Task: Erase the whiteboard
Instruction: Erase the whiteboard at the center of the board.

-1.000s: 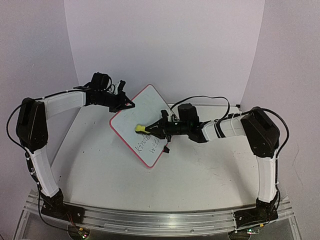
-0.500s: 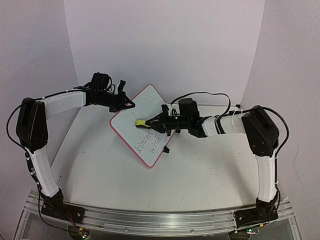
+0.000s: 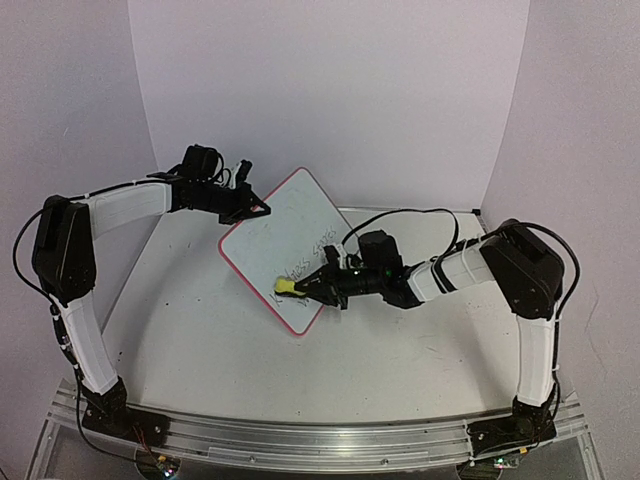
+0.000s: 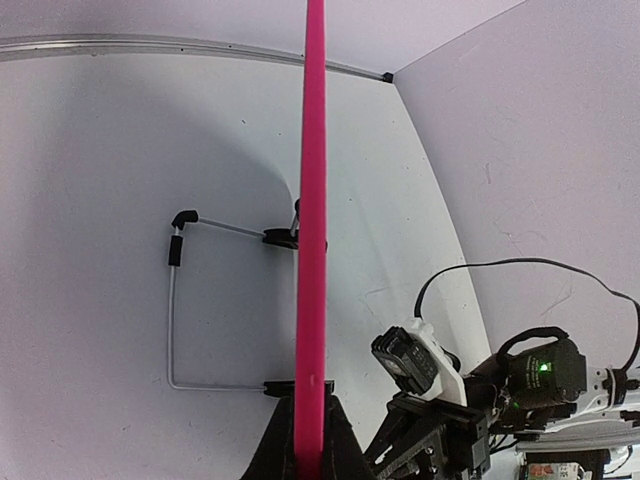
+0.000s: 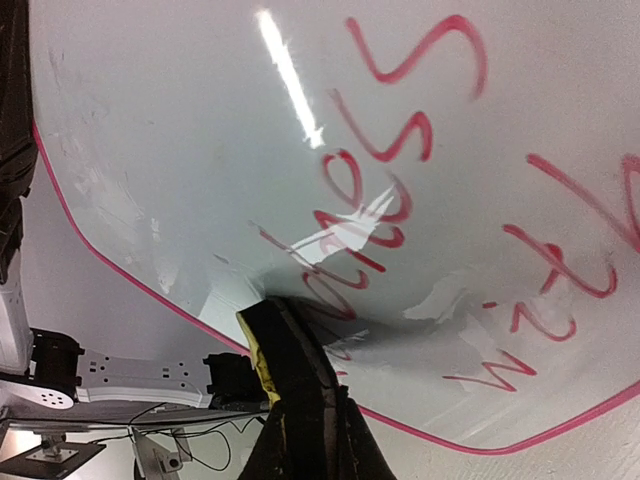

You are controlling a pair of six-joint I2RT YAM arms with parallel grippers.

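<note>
Tilted pink-framed whiteboard (image 3: 282, 228), red handwriting; left gripper (image 3: 256, 209) clamps its edge; right gripper (image 3: 306, 288) pinches yellow block (image 3: 286, 288).

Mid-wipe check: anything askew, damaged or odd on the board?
Nothing damaged. The whiteboard stands tilted, pinched at its upper edge by the left gripper; the right gripper presses the eraser near its lower edge. Red writing there is smeared, not cleared.
</note>
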